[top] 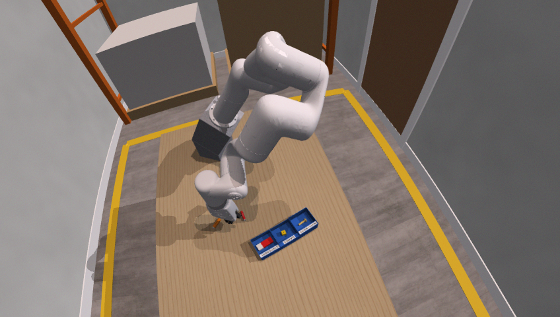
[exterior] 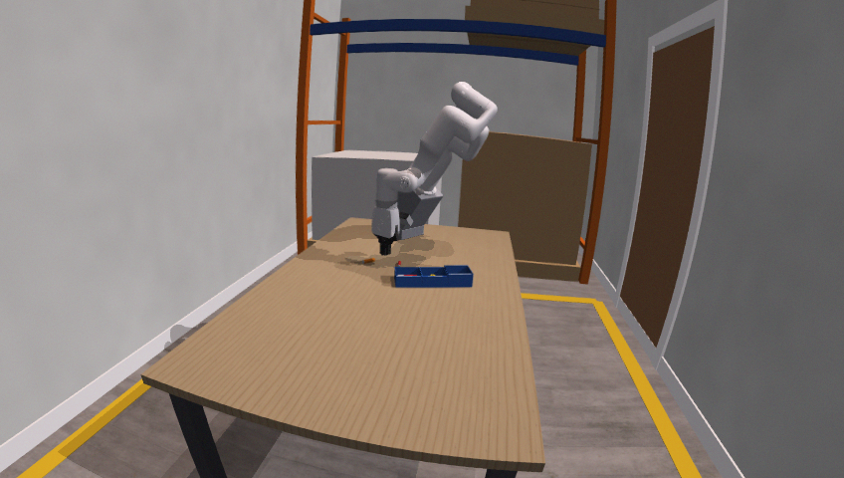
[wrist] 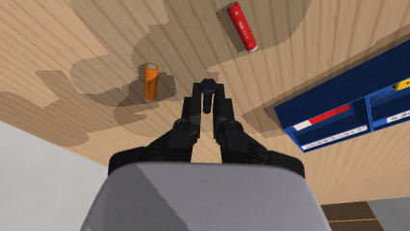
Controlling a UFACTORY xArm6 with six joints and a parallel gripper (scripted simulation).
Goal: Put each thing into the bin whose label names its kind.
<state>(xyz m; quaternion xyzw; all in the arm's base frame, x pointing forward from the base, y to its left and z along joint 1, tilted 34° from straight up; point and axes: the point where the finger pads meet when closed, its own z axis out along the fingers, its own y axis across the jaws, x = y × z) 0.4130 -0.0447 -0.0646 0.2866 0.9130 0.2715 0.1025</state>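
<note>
My gripper (wrist: 207, 95) (top: 228, 222) (exterior: 385, 251) is shut on a small black bolt (wrist: 207, 100) and points down, low over the table. An orange battery (wrist: 151, 82) (top: 216, 224) (exterior: 369, 260) lies on the table just left of the fingers. A red battery (wrist: 242, 26) (top: 242, 214) lies a little beyond them. The blue three-part bin (top: 256, 248) (exterior: 433, 281) (wrist: 327, 91) stands to the right, with white labels on its front wall. It holds a red and white thing (top: 264, 243) (wrist: 323, 116), a small yellow piece (top: 282, 232) and a yellow screw (top: 302, 222).
The arm's dark base block (top: 210, 139) stands at the table's far end. The wooden table (top: 243, 282) stretches long toward the near edge. A shelf rack and boxes stand behind the table.
</note>
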